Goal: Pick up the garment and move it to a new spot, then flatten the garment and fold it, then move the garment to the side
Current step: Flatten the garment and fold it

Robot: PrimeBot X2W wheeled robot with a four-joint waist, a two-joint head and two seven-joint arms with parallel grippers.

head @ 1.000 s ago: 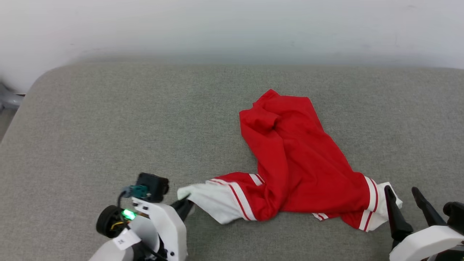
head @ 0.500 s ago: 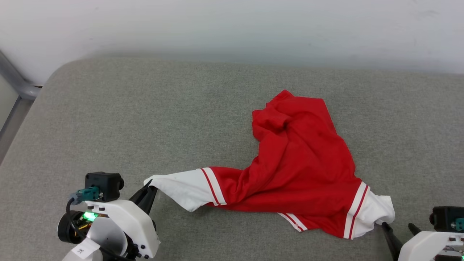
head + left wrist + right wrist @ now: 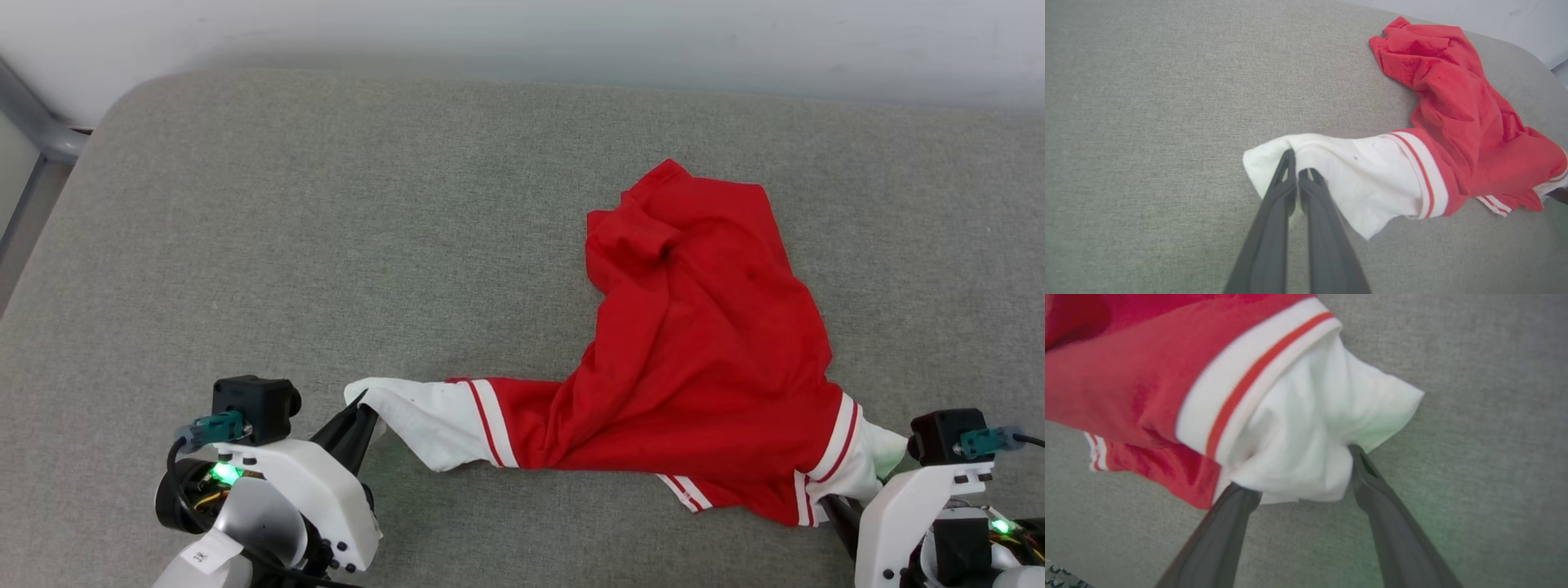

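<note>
The red garment (image 3: 702,343) lay rumpled on the right half of the grey cushion (image 3: 326,245), its white sleeves nearest the robot. The left gripper (image 3: 1296,169) pinched one sleeve's edge. The right gripper (image 3: 1300,471) stood spread wide, with the other sleeve bunched between its fingers.

A grey fabric-covered table (image 3: 245,204) is carrying the crumpled red-and-white garment (image 3: 702,327), lying right of its middle.

Grey woven-fabric padded surface (image 3: 326,245) with a rounded corner; pale wall (image 3: 522,28) behind; grey metal bar (image 3: 37,131) beside its left corner.
</note>
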